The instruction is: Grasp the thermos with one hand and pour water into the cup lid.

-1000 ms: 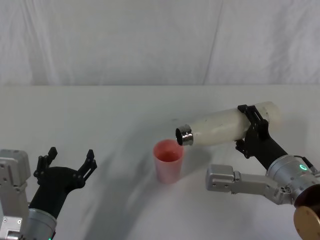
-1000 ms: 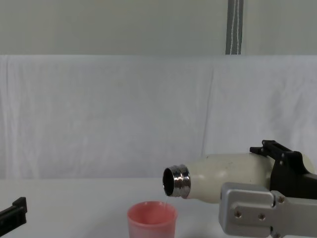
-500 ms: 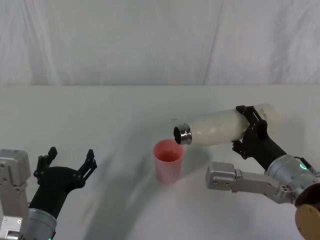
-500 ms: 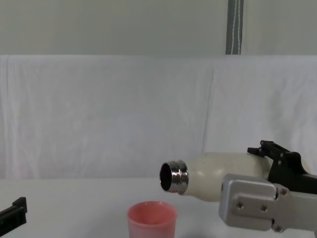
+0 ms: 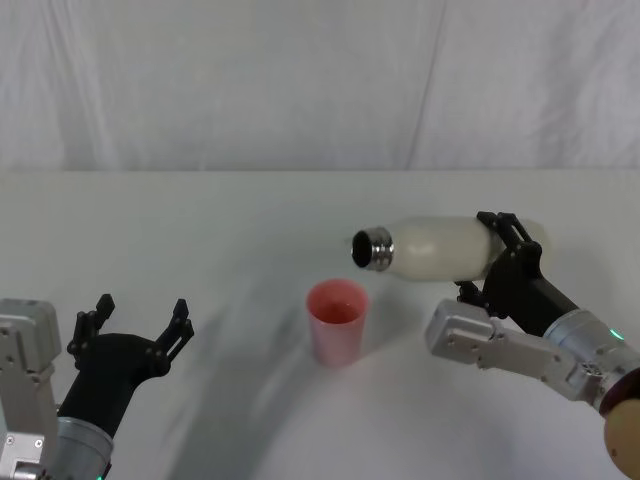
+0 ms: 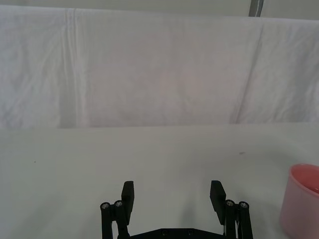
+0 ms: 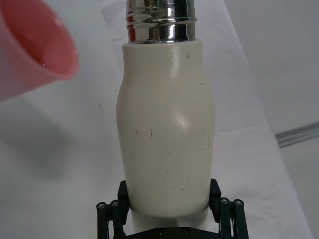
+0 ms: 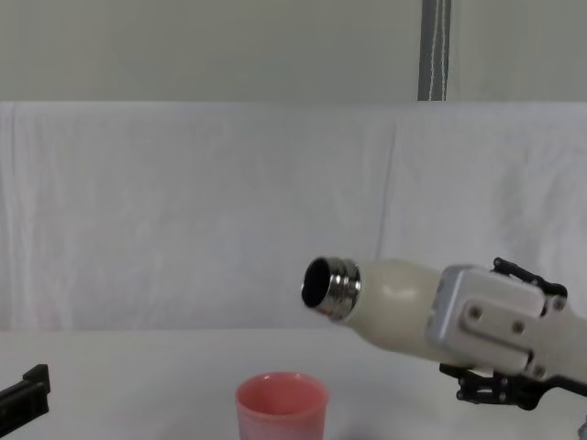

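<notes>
Thermos (image 5: 430, 247), clamped at its base in the right gripper's (image 5: 497, 262) jaws, has tipped back: neck now level to slightly raised above the cup (image 5: 336, 321). Pouring appears finished. Left gripper (image 5: 135, 327) idles, jaws apart.

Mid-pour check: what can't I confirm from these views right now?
- Water level in the cup lid: head view shows its pink inside but no clear level; the chest view is side-on, the wall hides it.
- Thermos contents: opaque body, dark neck opening.
- Thermos base: the right gripper and the frame edge cut it off in the right wrist view.
- Left gripper is open, apart from the cup lid.
</notes>
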You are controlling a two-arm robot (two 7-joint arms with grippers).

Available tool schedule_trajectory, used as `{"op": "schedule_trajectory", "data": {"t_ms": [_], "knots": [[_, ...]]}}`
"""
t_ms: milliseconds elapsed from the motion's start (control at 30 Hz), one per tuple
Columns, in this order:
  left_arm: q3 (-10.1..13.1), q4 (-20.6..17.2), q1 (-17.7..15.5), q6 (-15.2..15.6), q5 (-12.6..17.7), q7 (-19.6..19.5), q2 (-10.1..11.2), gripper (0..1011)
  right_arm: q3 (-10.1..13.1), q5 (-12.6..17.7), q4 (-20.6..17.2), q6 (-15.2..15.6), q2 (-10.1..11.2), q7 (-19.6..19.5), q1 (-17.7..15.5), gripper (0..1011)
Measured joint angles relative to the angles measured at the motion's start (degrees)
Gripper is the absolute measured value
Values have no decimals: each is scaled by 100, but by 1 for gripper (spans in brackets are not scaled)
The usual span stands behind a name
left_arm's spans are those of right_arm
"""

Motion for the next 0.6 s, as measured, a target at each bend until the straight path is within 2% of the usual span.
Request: {"op": "schedule_trajectory", "data": {"t_ms": [300, 500, 600], "knots": [[0, 0, 0, 0, 0, 0, 0, 1001, 332, 722, -13, -170, -155, 66, -138, 957], [0, 0, 0, 0, 0, 0, 0, 1001, 615, 1416, -14, -370, -300, 175, -250, 957], [0, 0, 0, 0, 0, 0, 0, 1001, 705, 1668, -14, -430, -353, 222, -285, 957]]}}
